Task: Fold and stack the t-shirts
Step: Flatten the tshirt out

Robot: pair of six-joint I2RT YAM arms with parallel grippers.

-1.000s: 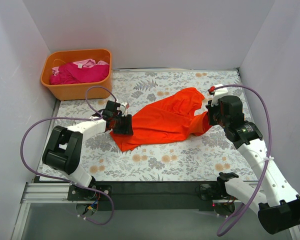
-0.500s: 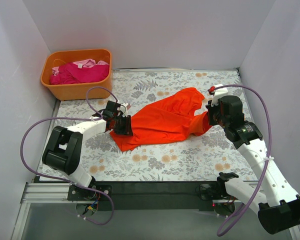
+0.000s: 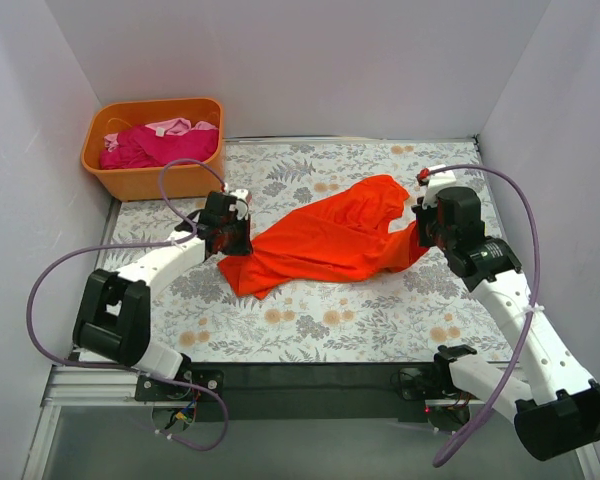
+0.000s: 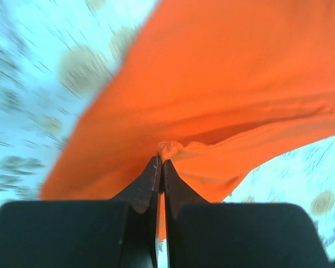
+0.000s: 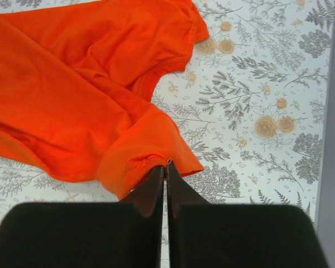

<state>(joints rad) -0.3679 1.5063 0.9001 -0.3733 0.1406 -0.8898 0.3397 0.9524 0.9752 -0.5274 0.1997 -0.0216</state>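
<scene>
pulling the left side of the bright orange-red soft fabric t-shirt (image 3: 330, 240) up and toward the far left with the left gripper (image 3: 227, 238), now nearer the rigid orange plastic tub (image 3: 150, 182) than a second ago. dragging the shirt's near-left corner along with it, narrowing that end into a point. pinching a small pucker of orange cloth between tightly closed jaws in the left wrist view (image 4: 162, 162). keeping the right gripper (image 3: 420, 228) almost where it was, clamped on a folded edge at the shirt's opposite side (image 5: 166, 166). probably stretching the garment out between both arms ahead of a first fold; still rumpled and unfolded, lying mid-way across the floral-patterned tabletop (image 3: 310, 330). leaving the magenta pink tee (image 3: 160, 147) and pale pink tee (image 3: 172, 126) heaped in the tub, not yet touched. finding no brand, label or readable writing anywhere, though possibly missing a tag in the blurred left wrist view.
</scene>
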